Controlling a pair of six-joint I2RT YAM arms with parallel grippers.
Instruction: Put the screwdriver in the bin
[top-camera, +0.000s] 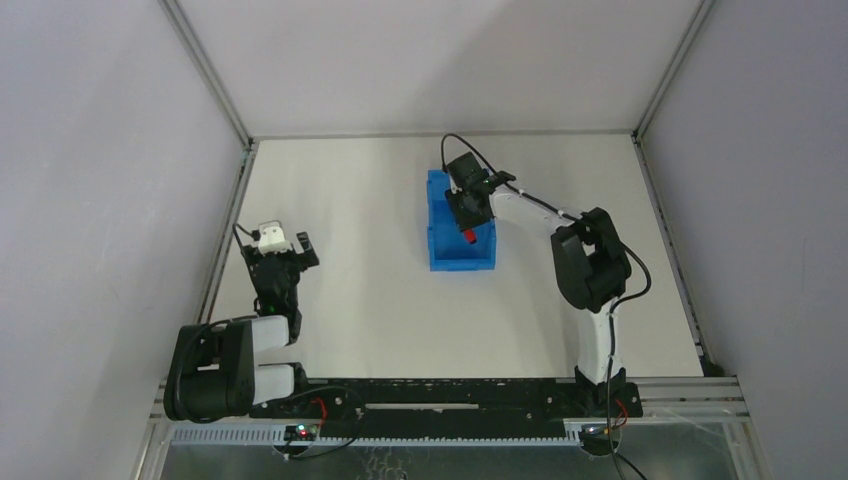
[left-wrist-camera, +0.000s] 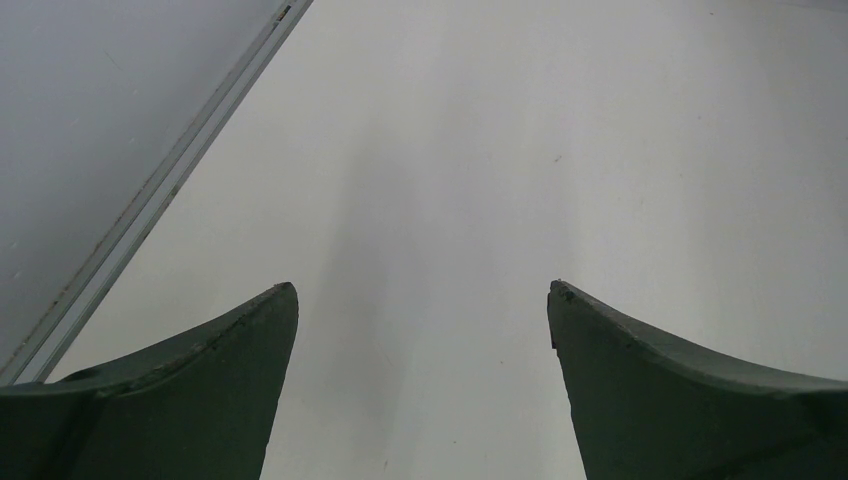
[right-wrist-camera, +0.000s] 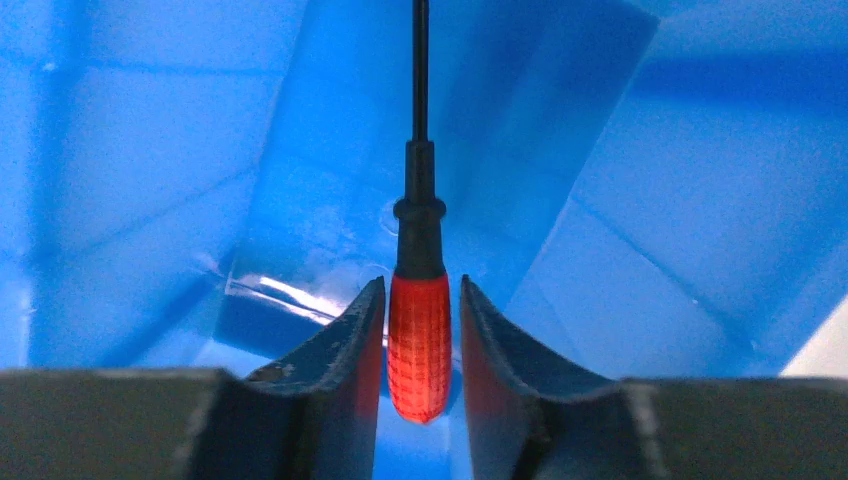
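Release step: our R end effector (right-wrist-camera: 421, 290) grips screwdriver (right-wrist-camera: 419, 345) over bin (right-wrist-camera: 650, 200); next we just part fingers (right-wrist-camera: 340, 350). L end effector (left-wrist-camera: 422, 300) gapes, idle.

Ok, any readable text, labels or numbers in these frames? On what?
None readable.
The bin, the screwdriver, the left gripper and the right gripper show no print.
The small board with lit LEDs on the base rail is too small to show any marking.
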